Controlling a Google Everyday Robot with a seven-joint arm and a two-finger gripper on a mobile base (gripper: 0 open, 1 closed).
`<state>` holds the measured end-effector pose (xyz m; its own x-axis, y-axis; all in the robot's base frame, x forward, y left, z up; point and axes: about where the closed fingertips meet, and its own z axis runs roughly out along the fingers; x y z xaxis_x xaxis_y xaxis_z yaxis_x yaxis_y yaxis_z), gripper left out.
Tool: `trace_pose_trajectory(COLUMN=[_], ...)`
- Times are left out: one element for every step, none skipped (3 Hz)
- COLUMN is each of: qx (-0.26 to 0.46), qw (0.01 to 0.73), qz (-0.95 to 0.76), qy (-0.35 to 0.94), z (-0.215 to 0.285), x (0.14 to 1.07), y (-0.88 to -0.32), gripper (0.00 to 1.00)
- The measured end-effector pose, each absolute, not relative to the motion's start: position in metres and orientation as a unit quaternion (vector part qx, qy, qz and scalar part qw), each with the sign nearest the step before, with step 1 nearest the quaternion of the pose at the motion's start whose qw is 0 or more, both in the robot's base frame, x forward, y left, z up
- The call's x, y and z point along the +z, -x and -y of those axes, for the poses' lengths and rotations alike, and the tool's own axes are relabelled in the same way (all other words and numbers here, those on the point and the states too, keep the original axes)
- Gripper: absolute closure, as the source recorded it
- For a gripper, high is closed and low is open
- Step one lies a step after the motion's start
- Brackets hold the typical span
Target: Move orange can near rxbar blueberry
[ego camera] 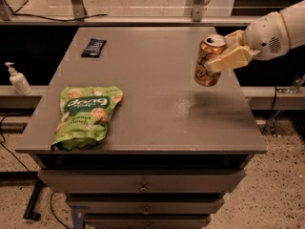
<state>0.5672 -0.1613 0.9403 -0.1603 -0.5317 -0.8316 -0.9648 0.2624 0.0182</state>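
The orange can [208, 63], coppery with a silver top and dark lettering, is held upright and lifted above the grey table's right side, its shadow on the tabletop below. My gripper [228, 51] comes in from the right and is shut on the can, one cream finger [230, 59] across its front. The rxbar blueberry [94, 47], a small flat dark navy wrapper, lies at the table's far left corner, far from the can.
A large green snack pouch [86, 115] lies at the front left of the grey table [157, 123]. A white pump bottle [18, 79] stands on a ledge left of the table. Drawers sit below the tabletop. A metal frame runs behind.
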Motion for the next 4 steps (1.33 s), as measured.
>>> trace_pose_trajectory(qx=[0.287,0.274,0.269,0.272], qw=[0.393,0.417,0.431,0.432], qz=[-0.707,-0.719,-0.722,-0.723], qy=[0.513,0.485,0.470,0.466], z=[0.151,0.130,0.087,0.035], x=[0.947,0.957,0.969,0.968], y=[-0.586,-0.639,-0.693,-0.726], gripper=[1.00,1.00,1.00,1.00])
